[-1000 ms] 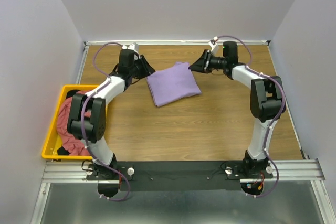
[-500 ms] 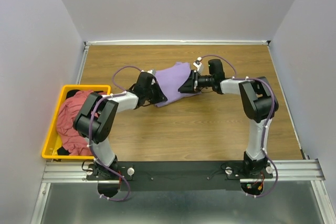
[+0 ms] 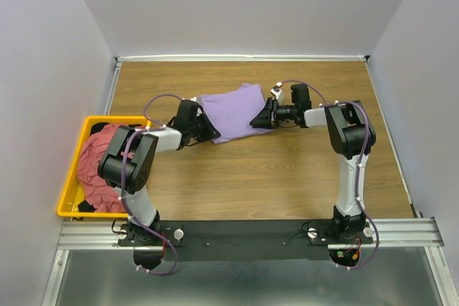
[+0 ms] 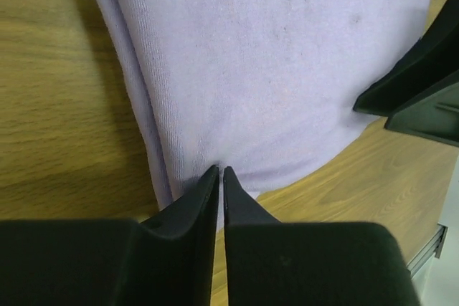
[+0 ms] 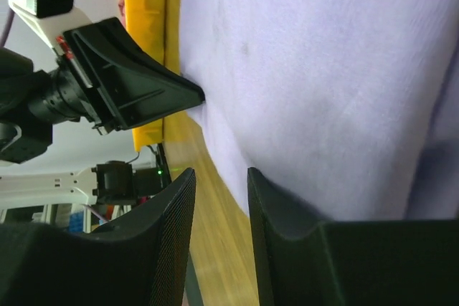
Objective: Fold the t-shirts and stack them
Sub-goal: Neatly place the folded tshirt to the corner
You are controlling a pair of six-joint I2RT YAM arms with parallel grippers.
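Folded lavender t-shirt (image 3: pixel 233 109) upper centre, left gripper (image 4: pixel 219 171) shut tight on its edge, right gripper (image 5: pixel 220 174) jaws apart at the opposite edge.

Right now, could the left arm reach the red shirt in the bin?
Probably yes: the red shirt lies in the bin beside that arm, nothing between. But the left gripper is pinched on the purple shirt and must let go first.

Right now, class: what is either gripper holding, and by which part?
The left gripper pinches the lavender t-shirt by its folded edge near a corner. The right gripper, open at the shirt's edge, holds nothing.
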